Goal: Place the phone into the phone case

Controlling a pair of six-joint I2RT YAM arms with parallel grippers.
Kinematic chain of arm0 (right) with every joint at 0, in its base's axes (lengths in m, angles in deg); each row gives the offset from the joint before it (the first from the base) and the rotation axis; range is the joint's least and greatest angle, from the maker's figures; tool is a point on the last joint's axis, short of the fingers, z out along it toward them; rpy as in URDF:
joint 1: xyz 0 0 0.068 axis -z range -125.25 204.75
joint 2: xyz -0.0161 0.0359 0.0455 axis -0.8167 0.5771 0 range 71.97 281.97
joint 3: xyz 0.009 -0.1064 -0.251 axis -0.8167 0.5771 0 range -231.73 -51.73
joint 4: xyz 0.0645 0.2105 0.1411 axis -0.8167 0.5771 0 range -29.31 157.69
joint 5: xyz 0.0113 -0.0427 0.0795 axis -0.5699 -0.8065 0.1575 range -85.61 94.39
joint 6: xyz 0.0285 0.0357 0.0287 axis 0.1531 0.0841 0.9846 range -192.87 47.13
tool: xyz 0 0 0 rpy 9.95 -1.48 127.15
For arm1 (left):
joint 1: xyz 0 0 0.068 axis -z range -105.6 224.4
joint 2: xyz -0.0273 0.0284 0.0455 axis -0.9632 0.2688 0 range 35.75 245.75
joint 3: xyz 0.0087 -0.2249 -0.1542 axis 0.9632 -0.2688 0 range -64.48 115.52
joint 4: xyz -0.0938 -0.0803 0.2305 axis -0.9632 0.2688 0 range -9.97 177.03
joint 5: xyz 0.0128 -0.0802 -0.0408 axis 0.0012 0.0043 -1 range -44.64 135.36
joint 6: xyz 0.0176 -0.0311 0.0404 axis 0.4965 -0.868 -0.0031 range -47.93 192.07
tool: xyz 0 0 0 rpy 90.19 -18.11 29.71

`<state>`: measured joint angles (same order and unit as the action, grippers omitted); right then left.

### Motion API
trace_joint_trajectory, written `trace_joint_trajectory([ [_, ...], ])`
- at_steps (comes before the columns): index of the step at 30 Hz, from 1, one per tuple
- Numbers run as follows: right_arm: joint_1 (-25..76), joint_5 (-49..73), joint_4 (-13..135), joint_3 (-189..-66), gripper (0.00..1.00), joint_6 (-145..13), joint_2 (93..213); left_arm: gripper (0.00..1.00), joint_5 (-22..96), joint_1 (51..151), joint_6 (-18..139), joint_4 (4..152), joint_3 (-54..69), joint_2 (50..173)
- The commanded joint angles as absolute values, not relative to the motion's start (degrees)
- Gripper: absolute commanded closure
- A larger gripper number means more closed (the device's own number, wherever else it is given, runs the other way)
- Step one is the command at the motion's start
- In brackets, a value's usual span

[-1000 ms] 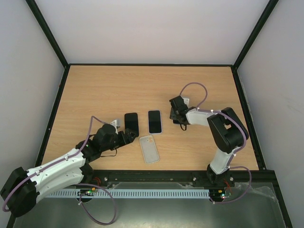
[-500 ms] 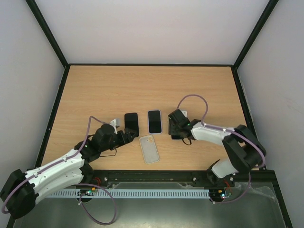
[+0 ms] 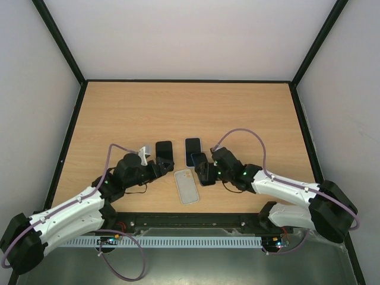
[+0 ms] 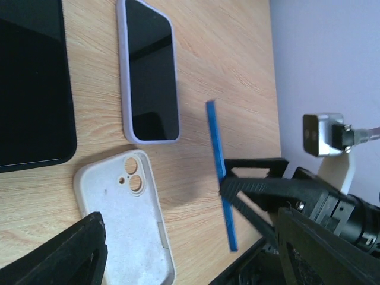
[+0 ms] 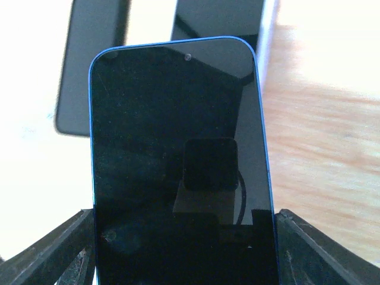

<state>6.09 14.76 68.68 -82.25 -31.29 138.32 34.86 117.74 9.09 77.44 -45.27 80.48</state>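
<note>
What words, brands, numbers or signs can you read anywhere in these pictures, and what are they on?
None can be read. The blue phone, the lavender-cased phone, the black phone and the empty white case carry no visible text or logo; all three screens are dark.

The left arm (image 3: 71, 211), at the lower left of the overhead view, has rounded white shells between bulky black joints. The right arm (image 3: 285, 189), at the lower right, is built the same. A thin lilac cable (image 3: 240, 130) arcs above each wrist. The left tool (image 3: 163, 167) and right tool (image 3: 209, 171) are black, with angular, strut-braced fingers (image 4: 59, 255). A small white bracket (image 3: 143, 152) sits on the left wrist. Tiny green lights (image 3: 278, 240) glow near the bases.
</note>
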Motion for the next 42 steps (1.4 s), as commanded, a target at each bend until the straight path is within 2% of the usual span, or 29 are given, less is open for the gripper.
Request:
trace_joint_trajectory([
  [1,1.62,18.22,58.00,-80.90,0.50,-24.46,137.91,0.24,32.67,117.64,7.99,74.26,-44.06,81.42],
  [8,-5.60,17.65,49.49,-81.98,0.50,-18.61,143.70,0.32,30.75,117.65,5.89,69.56,-47.03,82.83],
  [17,-10.58,14.15,44.15,-81.17,0.50,-12.69,146.76,0.54,29.56,117.73,5.66,66.13,-48.18,84.55],
  [21,-11.04,13.19,43.38,-79.67,0.50,-11.44,147.08,0.55,30.60,117.72,5.41,65.78,-49.35,85.24],
  [26,-11.03,10.71,43.50,-77.76,0.50,-10.83,145.42,0.42,30.23,117.95,4.62,64.28,-50.03,86.77],
  [30,-10.99,9.69,42.67,-76.60,0.50,-10.40,144.50,0.41,29.99,118.46,4.07,63.25,-50.15,88.02],
  [39,-10.99,12.75,38.11,-74.96,0.50,-9.25,144.79,0.50,29.81,119.29,1.70,57.50,-51.63,92.50],
  [42,-10.99,13.15,37.86,-74.86,0.50,-9.38,144.83,0.56,29.72,119.48,1.61,55.76,-51.49,93.98],
])
